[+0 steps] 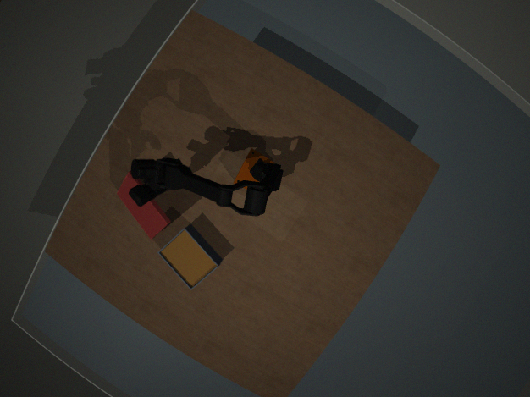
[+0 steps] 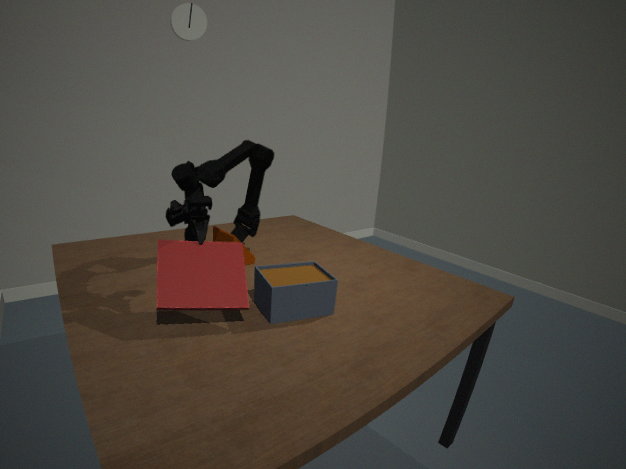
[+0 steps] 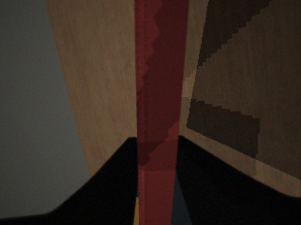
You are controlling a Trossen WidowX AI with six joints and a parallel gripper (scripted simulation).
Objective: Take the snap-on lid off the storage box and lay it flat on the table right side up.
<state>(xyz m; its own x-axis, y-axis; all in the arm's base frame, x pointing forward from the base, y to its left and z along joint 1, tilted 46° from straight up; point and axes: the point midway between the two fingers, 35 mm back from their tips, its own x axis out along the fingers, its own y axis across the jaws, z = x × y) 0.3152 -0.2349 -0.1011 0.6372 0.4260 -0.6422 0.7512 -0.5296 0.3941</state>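
Observation:
The red lid (image 1: 143, 212) (image 2: 201, 278) (image 3: 163, 55) is off the box and steeply tilted, its broad outer face towards the exterior camera. My gripper (image 2: 200, 239) (image 3: 154, 144) is shut on its upper edge, one finger on each side. A dark band shows under the lid's lower edge in the exterior view; whether that edge touches the table is unclear. The blue-grey storage box (image 1: 206, 244) (image 2: 303, 302) stands upright and open beside the lid, with a yellow-orange filling (image 1: 188, 257) (image 2: 295, 275) inside. A sliver of the box shows at the bottom of the wrist view.
The wooden table (image 1: 327, 237) (image 2: 365, 353) has its nearest edge to the lid on the left in the top view. An orange part (image 1: 245, 172) (image 2: 224, 236) is by the arm's base, behind the lid in the exterior view. The arm's shadows fall across the table.

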